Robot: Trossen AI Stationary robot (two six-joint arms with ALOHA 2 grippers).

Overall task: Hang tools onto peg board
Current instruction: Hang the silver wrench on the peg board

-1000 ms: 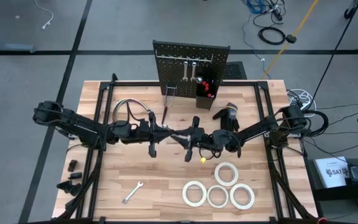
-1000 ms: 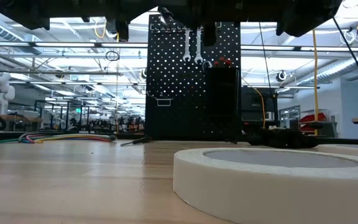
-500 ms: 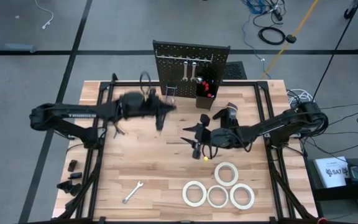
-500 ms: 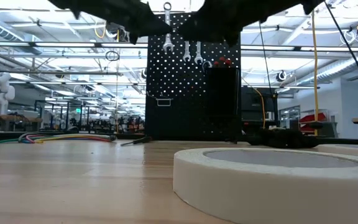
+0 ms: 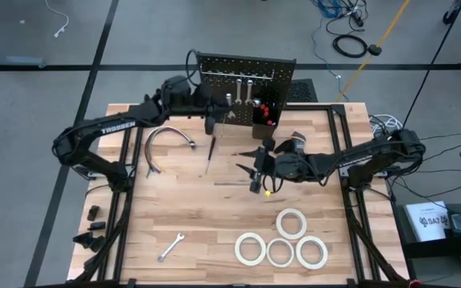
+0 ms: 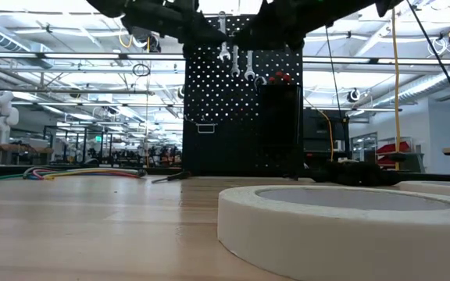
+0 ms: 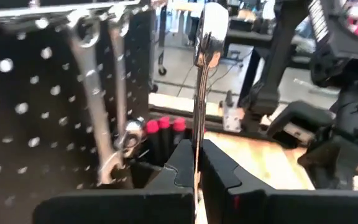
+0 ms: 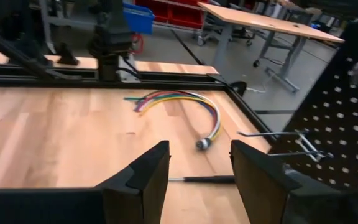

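Observation:
The peg board (image 5: 246, 70) stands upright at the table's far edge. Two silver wrenches (image 5: 245, 90) hang on it, and a black bin (image 5: 264, 114) on its front holds red-handled tools. My left gripper (image 5: 216, 110) is up in front of the board's left part, shut on another silver wrench (image 7: 199, 106), which also shows in the low view (image 6: 223, 35). My right gripper (image 8: 197, 168) hovers open over the middle of the table (image 5: 256, 172) with nothing between its fingers. Several white tape rolls (image 5: 282, 242) and one more wrench (image 5: 170, 246) lie near the table's front edge. My left gripper pinches the wrench's shaft near its middle between the two fingers. The fingers point about level to the right, along the board. The wrench stands upright, edge-on to the wrist camera, its head (image 7: 211, 25) on top. It is clear of the table, beside the hanging wrenches (image 7: 98, 93).
A screwdriver (image 5: 210, 152) and a curved tube (image 5: 166, 140) lie on the table left of centre. A black glove (image 5: 294, 144) lies right of the bin. A bare wire hook (image 8: 278, 140) sticks out of the board. A bundle of coloured cables (image 8: 185, 102) lies beyond.
My left gripper has left the middle of the table, where it met my right gripper. It has swung toward the far edge and risen to the peg board, carrying the wrench, which now stands upright before the board. My right gripper has drawn slightly toward the table's right edge.

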